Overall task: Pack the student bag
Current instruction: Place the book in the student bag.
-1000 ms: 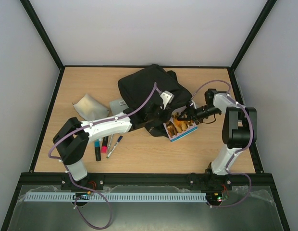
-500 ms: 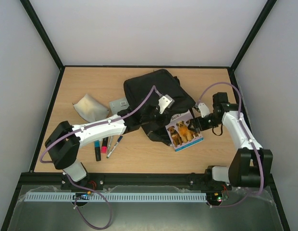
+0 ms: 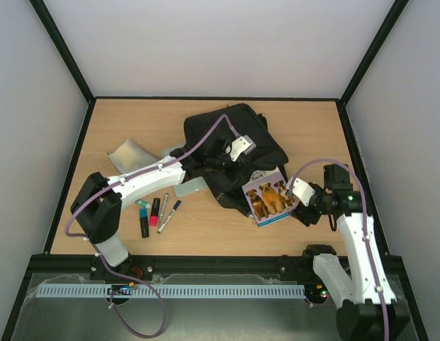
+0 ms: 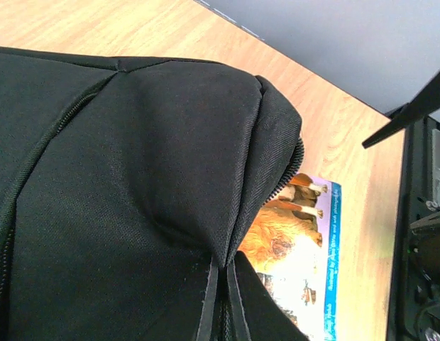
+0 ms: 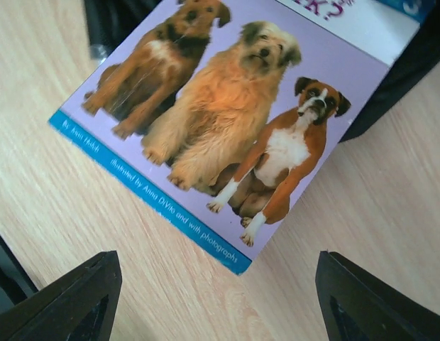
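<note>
Slippage worries me — left gripper [image 3: 218,160] clenched on black fabric student bag [image 3: 238,128], right gripper [image 5: 216,266] spread empty, lilac dog-picture book [image 3: 268,197] barely tucked.

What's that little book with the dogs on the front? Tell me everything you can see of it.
The book is thin, its glossy lilac cover showing three photographed dogs, two shaggy, one a brown-and-white boxer. A blue strip with white print runs along one edge. It lies face up on the wooden table, its far end under the zipped edge of the student bag. The open right gripper hovers near its free corner, not touching.
</note>
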Tool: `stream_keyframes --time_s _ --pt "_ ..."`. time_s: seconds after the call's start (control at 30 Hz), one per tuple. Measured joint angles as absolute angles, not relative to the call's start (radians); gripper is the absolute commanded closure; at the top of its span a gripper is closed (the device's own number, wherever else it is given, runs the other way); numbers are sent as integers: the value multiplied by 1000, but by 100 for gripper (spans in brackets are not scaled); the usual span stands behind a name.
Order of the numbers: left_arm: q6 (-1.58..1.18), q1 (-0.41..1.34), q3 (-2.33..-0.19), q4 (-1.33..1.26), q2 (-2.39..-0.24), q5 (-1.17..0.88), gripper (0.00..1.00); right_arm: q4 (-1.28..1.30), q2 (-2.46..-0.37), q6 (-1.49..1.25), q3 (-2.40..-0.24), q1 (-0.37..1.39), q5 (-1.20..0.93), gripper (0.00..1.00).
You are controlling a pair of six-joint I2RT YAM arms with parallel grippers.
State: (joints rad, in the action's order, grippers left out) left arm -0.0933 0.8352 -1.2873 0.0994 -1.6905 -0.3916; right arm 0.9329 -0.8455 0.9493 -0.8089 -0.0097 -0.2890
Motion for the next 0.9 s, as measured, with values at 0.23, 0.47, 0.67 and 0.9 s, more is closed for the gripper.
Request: stream_keyframes --time_s 0.23,0.47,0.67,0.9 --pt "-75 832 -1289 139 -1692 -483 98 966 -769 1187 -746 21 -262 24" --pt "-36 859 -1290 177 -1692 -497 98 896 -804 1154 -662 249 -149 22" --pt "-14 859 -1290 202 -1692 -497 98 839 -818 1093 -577 462 -39 19" --pt "-4 859 -1291 212 -1692 -498 98 749 -846 1056 -511 538 73 27"
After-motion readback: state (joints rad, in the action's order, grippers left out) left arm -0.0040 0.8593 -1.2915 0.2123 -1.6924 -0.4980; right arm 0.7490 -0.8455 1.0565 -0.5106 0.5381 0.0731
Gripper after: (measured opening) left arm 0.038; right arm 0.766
